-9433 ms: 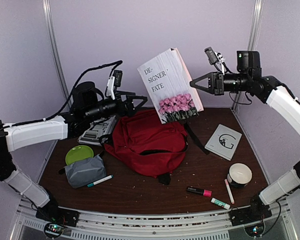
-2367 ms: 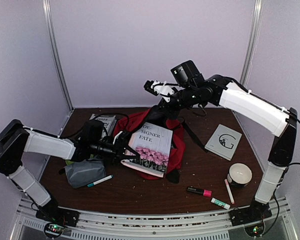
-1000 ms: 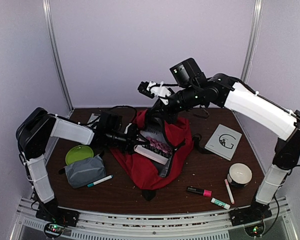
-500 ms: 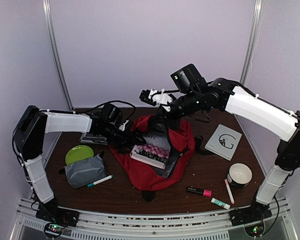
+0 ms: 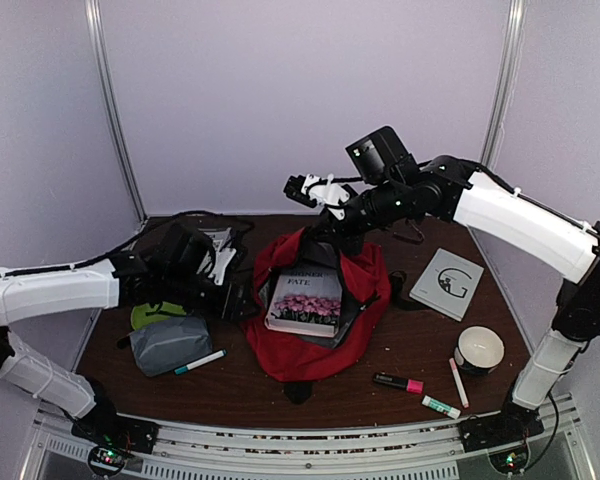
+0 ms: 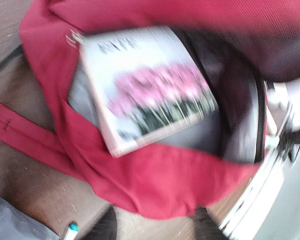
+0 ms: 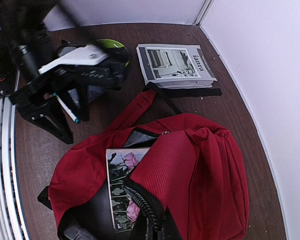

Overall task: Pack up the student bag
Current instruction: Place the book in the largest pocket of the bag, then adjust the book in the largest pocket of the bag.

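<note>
The large red fabric backpack [image 5: 315, 345] lies in the middle of the brown wooden bench [image 5: 420, 335] with its mouth open upward. The right claw [image 5: 327, 232] is clamped on the upper lip beside the black zipper and lifts it, so the opening gapes. The white paperback with pink roses on its cover [image 5: 305, 300] lies in that mouth on the grey lining, most of its cover showing. The left wrist view is blurred, so we cannot tell whether its near corner rests on the red rim or inside it. The left claw [image 5: 238, 298] hangs just beside the bag's left side, fingers apart and holding nothing.

We judge the step in hand to be seating the book fully. To do it well, we hold the lip high with the right arm and bring the left claw to the book's exposed edge. We push along the book's length, not down on the cover. We watch the rim, since fabric dragged inward could jam a corner. The grey zip pouch [image 5: 170, 343] waits near the left arm.
</note>
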`<state>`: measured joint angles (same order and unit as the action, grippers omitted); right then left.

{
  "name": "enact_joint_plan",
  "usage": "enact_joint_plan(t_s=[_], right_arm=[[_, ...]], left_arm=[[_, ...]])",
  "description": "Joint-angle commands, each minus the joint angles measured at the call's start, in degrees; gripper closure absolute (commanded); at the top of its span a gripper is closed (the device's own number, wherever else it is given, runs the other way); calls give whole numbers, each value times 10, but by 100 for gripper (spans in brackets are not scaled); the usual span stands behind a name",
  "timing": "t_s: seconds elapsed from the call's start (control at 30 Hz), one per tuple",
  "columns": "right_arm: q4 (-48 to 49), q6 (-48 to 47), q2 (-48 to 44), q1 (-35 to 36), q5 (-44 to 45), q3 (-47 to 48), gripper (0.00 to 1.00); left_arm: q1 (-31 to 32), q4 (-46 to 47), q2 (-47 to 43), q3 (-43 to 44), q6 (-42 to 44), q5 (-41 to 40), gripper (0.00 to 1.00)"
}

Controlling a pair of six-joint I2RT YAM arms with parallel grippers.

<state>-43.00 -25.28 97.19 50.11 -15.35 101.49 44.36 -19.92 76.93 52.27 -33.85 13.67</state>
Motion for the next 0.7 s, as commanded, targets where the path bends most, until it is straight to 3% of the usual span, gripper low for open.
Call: enact_joint_plan(t_s=[0.0,0.2,0.37,0.67], right_arm=[[19,2,-31,-2,5,-5,100],[13,8,-19,-3,-3,5,100],[8,9,-16,-2,-12,17,100],[-2,0,-25,-2,-46,18,100]], left_arm=[[77,103,-59,-87,93,-145,98],[139,134,-7,-98,207,-214,100],[150,148,84,-59,254,-259,100],[149,142,261,101,352,-347,100]])
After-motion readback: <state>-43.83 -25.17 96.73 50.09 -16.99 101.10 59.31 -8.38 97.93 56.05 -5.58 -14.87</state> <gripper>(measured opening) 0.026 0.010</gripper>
